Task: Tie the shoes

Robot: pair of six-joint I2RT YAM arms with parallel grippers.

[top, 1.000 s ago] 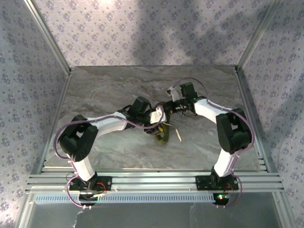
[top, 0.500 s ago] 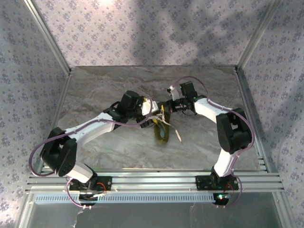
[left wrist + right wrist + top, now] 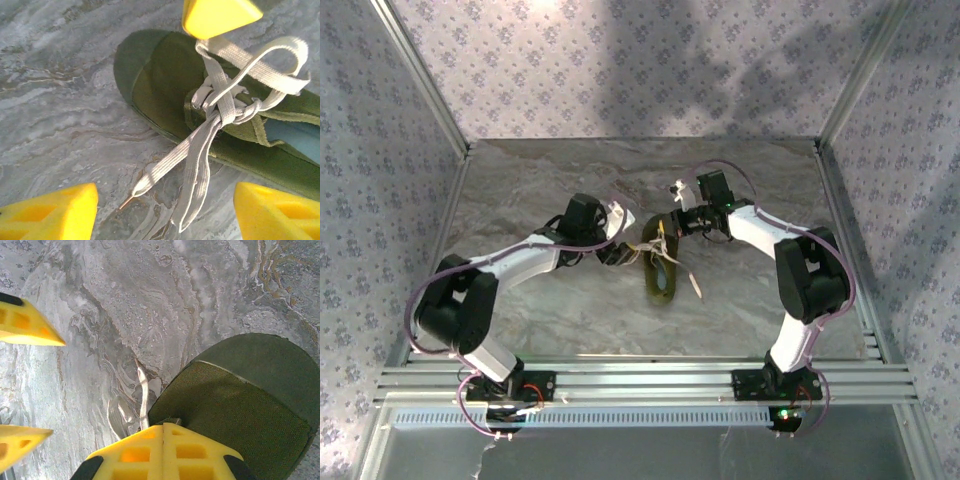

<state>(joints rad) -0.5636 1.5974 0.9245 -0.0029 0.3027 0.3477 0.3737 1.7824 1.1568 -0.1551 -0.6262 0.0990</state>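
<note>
Olive shoe (image 3: pixel 661 275) on marble table (image 3: pixel 55 100) | left end effector (image 3: pixel 166 194) released | right end effector (image 3: pixel 163 427) clenched, seemingly on laces (image 3: pixel 220 102)

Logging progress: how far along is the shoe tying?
Done: the laces are crossed into a knot over the shoe, with one loop standing. In hand: the right gripper pinches the laces by that loop; the left gripper hangs open over the loose ends. Left: a second loop and tightening the bow.

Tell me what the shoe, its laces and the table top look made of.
The shoe: matte olive canvas, probably; weave shows on the toe. Its laces: flat whitish woven tape, cotton or synthetic. The table top: grey, veined, slightly glossy; marble or printed laminate.
</note>
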